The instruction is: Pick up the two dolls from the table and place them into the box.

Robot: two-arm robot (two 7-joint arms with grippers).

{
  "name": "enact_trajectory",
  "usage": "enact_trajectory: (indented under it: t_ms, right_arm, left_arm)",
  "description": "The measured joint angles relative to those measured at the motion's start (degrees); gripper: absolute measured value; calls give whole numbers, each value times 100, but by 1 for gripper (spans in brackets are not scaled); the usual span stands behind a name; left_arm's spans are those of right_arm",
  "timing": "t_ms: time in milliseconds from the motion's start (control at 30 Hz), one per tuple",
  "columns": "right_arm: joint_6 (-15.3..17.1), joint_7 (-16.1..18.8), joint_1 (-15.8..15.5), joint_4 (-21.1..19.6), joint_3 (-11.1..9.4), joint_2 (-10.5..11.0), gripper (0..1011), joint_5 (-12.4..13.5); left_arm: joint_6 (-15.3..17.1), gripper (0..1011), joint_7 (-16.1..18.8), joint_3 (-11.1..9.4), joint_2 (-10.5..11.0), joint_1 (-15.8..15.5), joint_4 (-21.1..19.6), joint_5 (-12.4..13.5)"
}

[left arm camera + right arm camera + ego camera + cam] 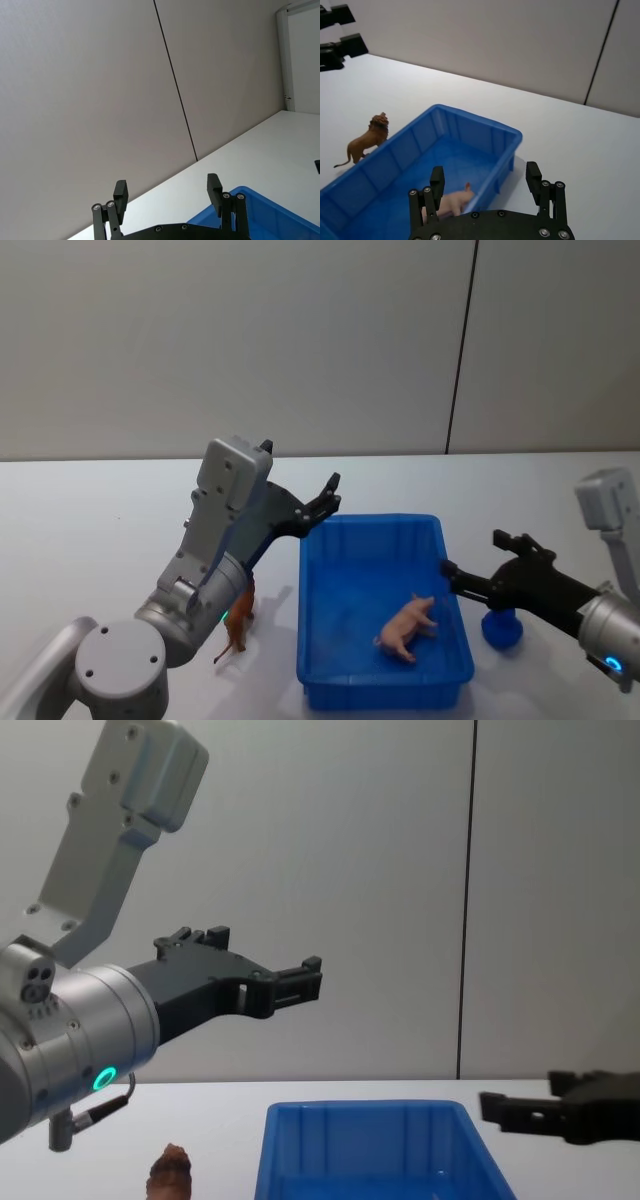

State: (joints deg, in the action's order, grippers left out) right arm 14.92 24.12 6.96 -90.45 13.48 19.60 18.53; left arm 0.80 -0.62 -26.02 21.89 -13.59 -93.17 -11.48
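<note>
A pink pig doll (408, 625) (454, 202) lies inside the blue box (372, 521) (470, 125) (370, 1135). The reddish-brown lion doll (237, 625) (365, 142) (170, 1175) stands on the white table (90, 530) just left of the box, partly behind my left arm. My left gripper (330, 497) (167, 189) (305, 978) hangs open and empty, high above the box's far left corner. My right gripper (472, 555) (485, 176) (525, 1098) is open and empty at the box's right rim.
A small blue object (502, 628) sits on the table right of the box, under my right arm. A grey wall with a dark vertical seam (460, 350) backs the table.
</note>
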Motion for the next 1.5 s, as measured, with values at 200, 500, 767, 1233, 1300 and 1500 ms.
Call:
enact_trajectory:
  t_ms: [200, 500, 767, 1233, 1300, 1500]
  right_arm:
    - [71, -115, -115, -41, -84, 132, 1001, 87]
    - [169, -195, -190, 66, -152, 246, 1001, 137]
    - [236, -113, -132, 319, -128, 238, 1001, 108]
    - [353, -27, 40, 792, -47, 153, 1001, 17]
    - [362, -26, 54, 829, -43, 146, 981, 11]
    - [385, -27, 103, 971, -25, 120, 838, 6]
  left_arm:
    - [0, 1001, 0, 0, 0, 0, 0, 0]
    - [0, 1001, 0, 0, 0, 0, 0, 0]
    - [0, 1001, 0, 0, 0, 0, 0, 0]
    - [0, 1001, 0, 0, 0, 0, 0, 0]
    - [0, 1001, 0, 0, 0, 0, 0, 0]
    - [0, 1001, 0, 0, 0, 0, 0, 0]
